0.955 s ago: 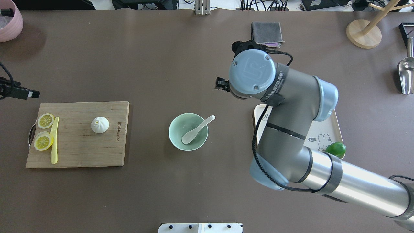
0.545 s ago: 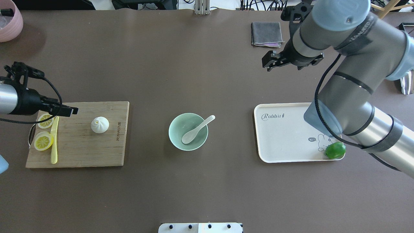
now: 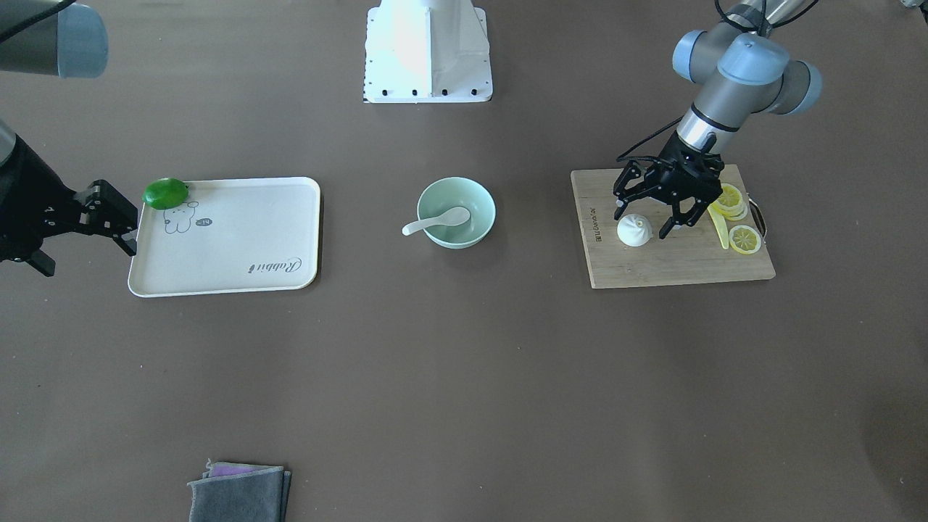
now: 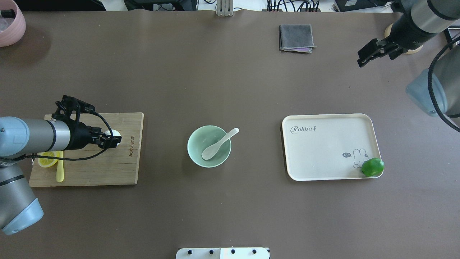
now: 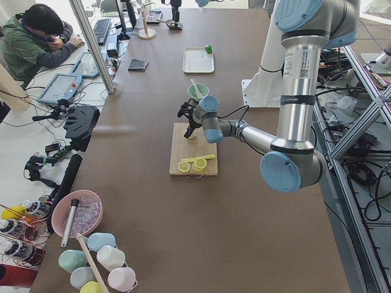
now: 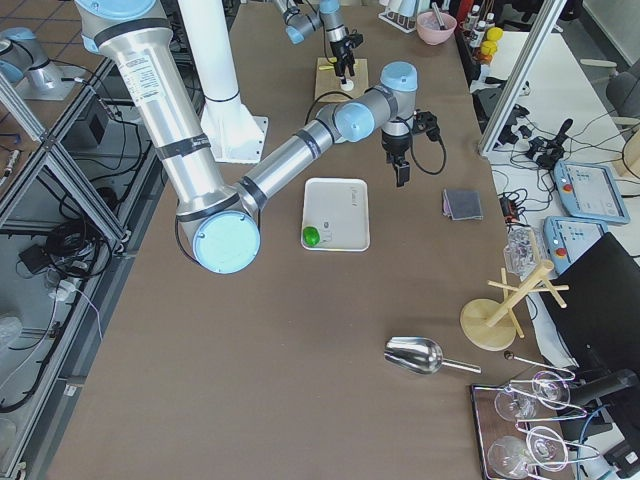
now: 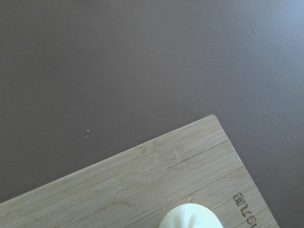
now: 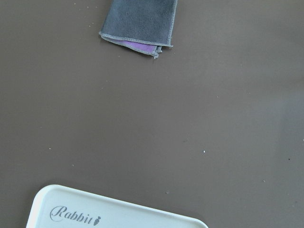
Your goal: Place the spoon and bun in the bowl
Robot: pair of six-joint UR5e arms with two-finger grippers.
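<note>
The mint-green bowl (image 4: 201,158) stands mid-table. The white spoon (image 4: 219,143) lies in it, scoop down, handle over the far right rim; both also show in the front view, bowl (image 3: 475,199) and spoon (image 3: 435,221). The white bun (image 3: 634,231) sits on the wooden cutting board (image 4: 107,169). My left gripper (image 3: 645,222) is open just above the bun, one finger on each side. From overhead the gripper (image 4: 109,140) hides most of the bun (image 4: 115,133). The left wrist view shows only the bun's top (image 7: 190,217). My right gripper (image 4: 363,59) is open and empty, far right.
A cream tray (image 4: 323,151) with a green lime (image 4: 372,167) lies right of the bowl. A grey cloth (image 4: 296,37) lies at the far side. Lemon slices (image 4: 46,160) and a yellow-green knife (image 4: 60,173) lie on the board's left end. A pink bowl (image 4: 10,23) sits far left.
My left arm has swung in from the left, over the board, to the bun. My right arm has pulled away from the bowl to the far right corner. The spoon stays in the bowl.
</note>
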